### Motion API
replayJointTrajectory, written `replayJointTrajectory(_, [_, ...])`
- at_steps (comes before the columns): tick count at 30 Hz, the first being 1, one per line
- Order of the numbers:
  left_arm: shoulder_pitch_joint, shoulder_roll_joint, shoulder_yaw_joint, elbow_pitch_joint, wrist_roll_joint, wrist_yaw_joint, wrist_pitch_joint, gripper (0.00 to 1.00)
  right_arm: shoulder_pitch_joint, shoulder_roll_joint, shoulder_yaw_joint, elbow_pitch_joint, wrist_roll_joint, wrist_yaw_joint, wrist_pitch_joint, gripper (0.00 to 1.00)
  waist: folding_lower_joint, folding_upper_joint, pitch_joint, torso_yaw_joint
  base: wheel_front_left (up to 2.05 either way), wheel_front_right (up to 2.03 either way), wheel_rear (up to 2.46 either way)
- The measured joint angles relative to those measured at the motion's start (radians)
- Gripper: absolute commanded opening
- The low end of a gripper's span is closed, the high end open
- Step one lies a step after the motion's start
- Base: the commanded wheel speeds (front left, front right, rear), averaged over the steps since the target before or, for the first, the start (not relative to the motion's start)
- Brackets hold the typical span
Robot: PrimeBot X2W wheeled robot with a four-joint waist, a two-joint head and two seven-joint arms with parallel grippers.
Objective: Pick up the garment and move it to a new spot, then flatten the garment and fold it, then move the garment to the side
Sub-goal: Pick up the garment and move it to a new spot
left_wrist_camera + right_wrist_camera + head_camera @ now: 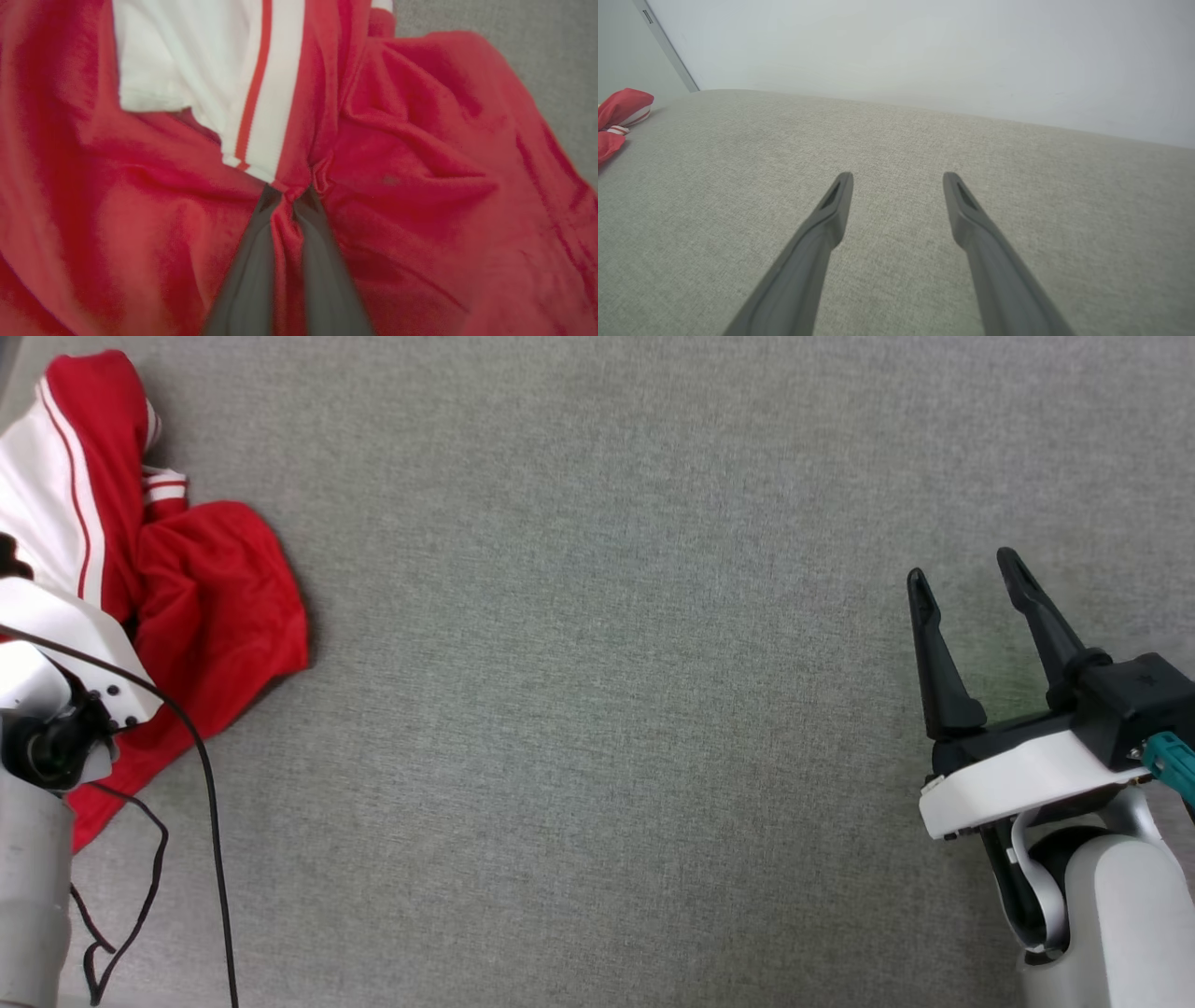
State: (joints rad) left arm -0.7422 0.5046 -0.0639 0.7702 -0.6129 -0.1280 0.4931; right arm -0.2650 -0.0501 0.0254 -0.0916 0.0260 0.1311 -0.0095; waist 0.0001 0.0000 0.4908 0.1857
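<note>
The garment (219, 588), a bright red T-shirt with white sleeves and thin red stripes, lies crumpled at the far left of the grey fabric surface. In the left wrist view my left gripper (289, 191) is shut on a bunched fold of the garment (420, 186), right beside the white striped sleeve seam (261, 107). In the head view the white left wrist housing (75, 635) covers the fingers. My right gripper (966, 583) stands open at the right, far from the garment, nothing between its fingers (840, 200). A red edge of the garment (619, 109) shows at far left in the right wrist view.
The grey fabric surface (597, 709) spreads wide between the two arms. A black cable (210, 821) hangs from the left arm over the surface's lower left. A pale wall (924, 51) rises behind the surface's far edge.
</note>
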Motion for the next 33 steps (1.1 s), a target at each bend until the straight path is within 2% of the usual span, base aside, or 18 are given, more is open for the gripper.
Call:
replayJointTrajectory(7, [0.0,-0.026,0.001,-0.001,0.065,0.031,-0.314,0.0,0.025,0.0,-0.014,0.031,0.023,0.0,-0.013,1.0,0.0,0.0,-0.085,0.01,0.0,0.0,0.0])
replayJointTrajectory(12, [0.011,-0.048,-0.009,-0.015,0.101,0.032,-0.506,0.0,0.053,0.0,-0.025,0.046,0.046,0.0,-0.022,1.0,-0.0001,0.0,-0.163,0.02,0.0,0.0,0.0])
replayJointTrajectory(19, [0.049,-0.085,-0.031,-0.102,0.147,0.049,-0.707,0.0,0.105,0.0,-0.041,0.058,0.075,0.0,-0.031,1.0,-0.0002,0.0,-0.284,0.019,0.0,0.0,0.0])
replayJointTrajectory(23, [0.088,-0.112,-0.04,-0.194,0.162,0.069,-0.73,0.0,0.131,0.0,-0.044,0.061,0.092,0.0,-0.034,1.0,-0.0002,0.0,-0.33,-0.009,0.0,0.0,0.0])
replayJointTrajectory(29, [0.169,-0.161,-0.072,-0.343,0.17,0.096,-0.734,0.0,0.169,0.0,-0.058,0.063,0.112,0.0,-0.035,1.0,-0.0002,0.0,-0.374,-0.087,0.0,0.0,0.0])
replayJointTrajectory(33, [0.222,-0.211,-0.129,-0.437,0.169,0.091,-0.703,0.0,0.189,0.0,-0.071,0.063,0.115,0.0,-0.033,1.0,-0.0002,0.0001,-0.393,-0.149,0.0,0.0,0.0])
